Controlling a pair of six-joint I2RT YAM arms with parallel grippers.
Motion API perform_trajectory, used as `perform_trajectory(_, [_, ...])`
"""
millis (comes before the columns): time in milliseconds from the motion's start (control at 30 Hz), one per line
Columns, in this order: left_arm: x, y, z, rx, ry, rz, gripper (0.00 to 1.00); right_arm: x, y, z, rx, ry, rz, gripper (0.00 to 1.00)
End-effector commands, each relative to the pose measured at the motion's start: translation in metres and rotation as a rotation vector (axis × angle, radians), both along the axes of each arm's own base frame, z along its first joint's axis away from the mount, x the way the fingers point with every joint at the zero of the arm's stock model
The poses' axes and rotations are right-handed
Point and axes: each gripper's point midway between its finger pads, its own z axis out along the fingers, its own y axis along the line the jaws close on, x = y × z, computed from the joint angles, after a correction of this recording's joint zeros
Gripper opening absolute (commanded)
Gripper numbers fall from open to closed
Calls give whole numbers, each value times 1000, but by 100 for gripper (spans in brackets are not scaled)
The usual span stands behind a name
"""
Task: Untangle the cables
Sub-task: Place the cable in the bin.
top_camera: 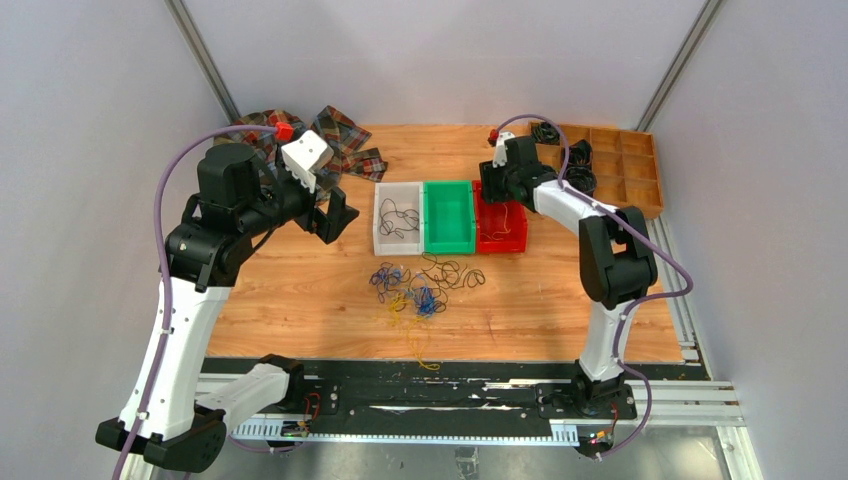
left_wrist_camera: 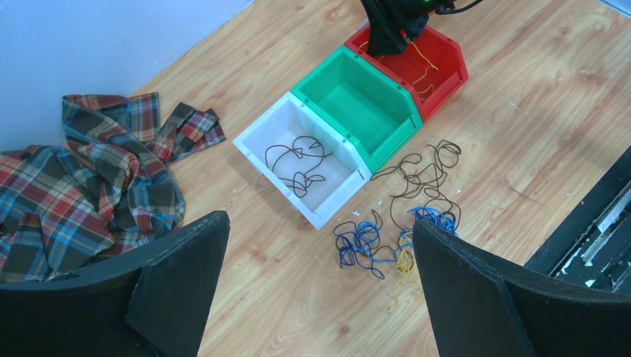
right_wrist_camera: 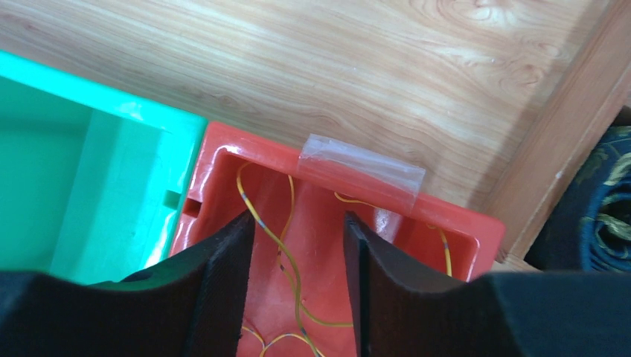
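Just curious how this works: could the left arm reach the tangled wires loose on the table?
Probably yes: the left gripper hangs open beside the white bin, and nothing stands between it and the tangle.

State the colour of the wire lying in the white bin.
Black. The wire shows best in the left wrist view.

We look on plain pale grey walls (top_camera: 440,60) closing three sides, slanted metal corner posts (top_camera: 205,62) where they meet, a light wood-grain bench (top_camera: 300,300) evenly lit, a black rail (top_camera: 430,395) along our near edge
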Motion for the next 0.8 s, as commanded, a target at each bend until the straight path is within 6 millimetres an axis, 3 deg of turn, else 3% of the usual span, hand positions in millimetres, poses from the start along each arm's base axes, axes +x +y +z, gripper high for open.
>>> perform_trajectory(0, [-2,-1,11,-3,-33,-9,98,1,5,37,1,-61,28,49])
perform_trajectory(400, [-2,0,11,1,-34,-11,98,-8,2,80,13,-114,35,48])
perform_trajectory(567, [-3,0,10,6,-35,-11,98,-14,-16,74,-21,-95,-73,29])
perform_trajectory(767, [-3,0,8,7,-29,-14,98,-38,-38,35,-111,-93,-314,2])
